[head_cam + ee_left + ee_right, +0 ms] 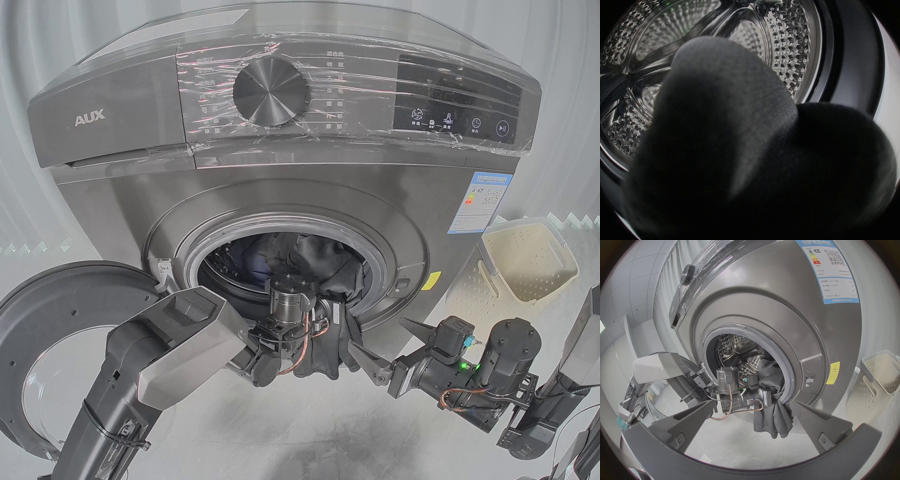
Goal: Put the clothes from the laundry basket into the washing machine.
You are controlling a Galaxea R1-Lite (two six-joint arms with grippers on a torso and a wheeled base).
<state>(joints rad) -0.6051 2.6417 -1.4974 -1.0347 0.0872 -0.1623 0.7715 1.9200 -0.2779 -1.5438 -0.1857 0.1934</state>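
The left gripper (309, 299) is at the mouth of the washing machine (350, 187), and a dark grey garment (331, 265) is draped over it. Because of this cover I cannot see its fingers or tell how far open or closed they are, but it has the cloth in its grip. In the left wrist view the garment (725, 131) stands as two rounded lumps just before the camera, with the steel drum (787, 47) behind it.

The right gripper (376, 333) is wide open and holds nothing. It is low before the machine, on the right side of the opening, and it points toward the hanging cloth. In the head view its nearer finger comes just beside the cloth (I cannot say if it touches).

The garment is only partly inside. Its upper part lies in the opening of the drum (734, 346), against the right side of the rim. Its lower part (772, 418) hangs out over the lower edge and down the front of the machine. Deeper in the drum something dark and bluish (250, 257) is seen, too unclear to name.

The door (62, 312) is swung fully open to the left. The cream laundry basket (531, 275) is on the floor to the right of the machine, upright, with its opening facing up.
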